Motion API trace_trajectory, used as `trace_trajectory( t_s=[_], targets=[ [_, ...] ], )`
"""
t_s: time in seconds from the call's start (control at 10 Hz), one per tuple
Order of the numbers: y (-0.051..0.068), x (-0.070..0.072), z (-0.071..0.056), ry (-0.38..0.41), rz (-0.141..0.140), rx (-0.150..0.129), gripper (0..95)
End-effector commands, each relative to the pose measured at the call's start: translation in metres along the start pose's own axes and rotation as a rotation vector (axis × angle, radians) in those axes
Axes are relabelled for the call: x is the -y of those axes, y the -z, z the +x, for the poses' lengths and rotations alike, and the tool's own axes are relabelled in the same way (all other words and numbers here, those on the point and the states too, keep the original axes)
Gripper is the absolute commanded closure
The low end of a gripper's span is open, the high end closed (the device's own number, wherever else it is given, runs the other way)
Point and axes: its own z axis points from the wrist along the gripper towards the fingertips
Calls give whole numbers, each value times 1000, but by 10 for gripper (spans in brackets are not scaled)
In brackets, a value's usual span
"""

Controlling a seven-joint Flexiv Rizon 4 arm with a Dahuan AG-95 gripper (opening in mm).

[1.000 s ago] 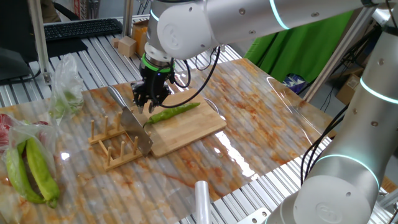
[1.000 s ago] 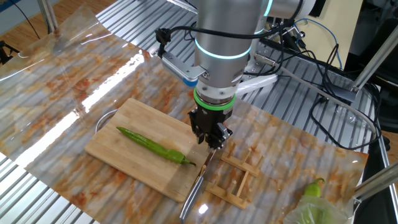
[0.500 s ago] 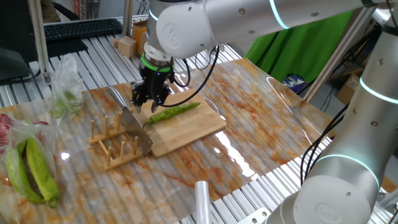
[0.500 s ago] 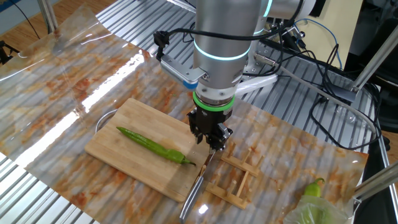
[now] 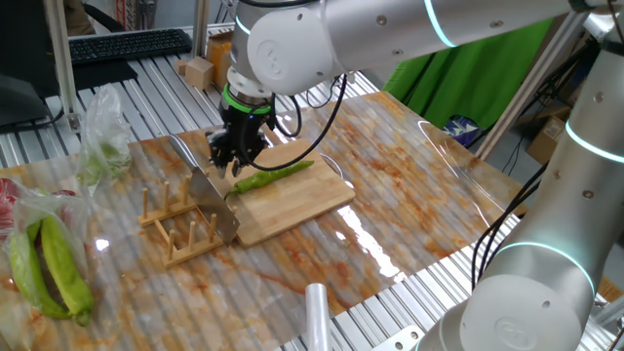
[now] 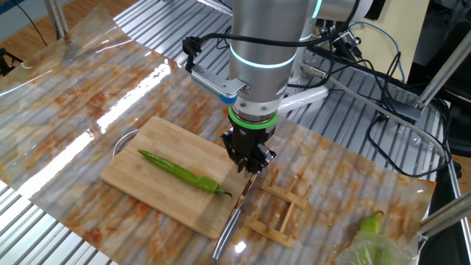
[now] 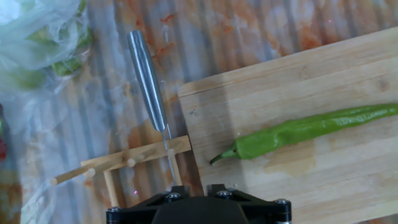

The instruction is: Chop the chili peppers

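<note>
Glossy green chili pepper (image 7: pixel 298 132) is lying flat on the bamboo cutting board (image 7: pixel 348 180), just beside the pincer (image 5: pixel 233 166). In the hand view its long axis runs along the board, stem end toward the pincer and pointed tip away from it. The knife (image 7: pixel 148 81) leans on the wooden rack (image 7: pixel 121 167) right by the pincer. The pincer's slightly open.
</note>
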Motion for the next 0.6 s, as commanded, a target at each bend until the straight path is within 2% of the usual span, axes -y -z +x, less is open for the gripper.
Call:
trace_trajectory(
  t_s=[0.1, 0.4, 0.5, 0.6],
  targets=[
    [0, 0, 1, -35, -1, -16, 950],
    [0, 0, 1, 50, 13, -24, 950],
    [0, 0, 1, 52, 27, -23, 950],
    [0, 0, 1, 50, 26, -26, 950]
  ],
)
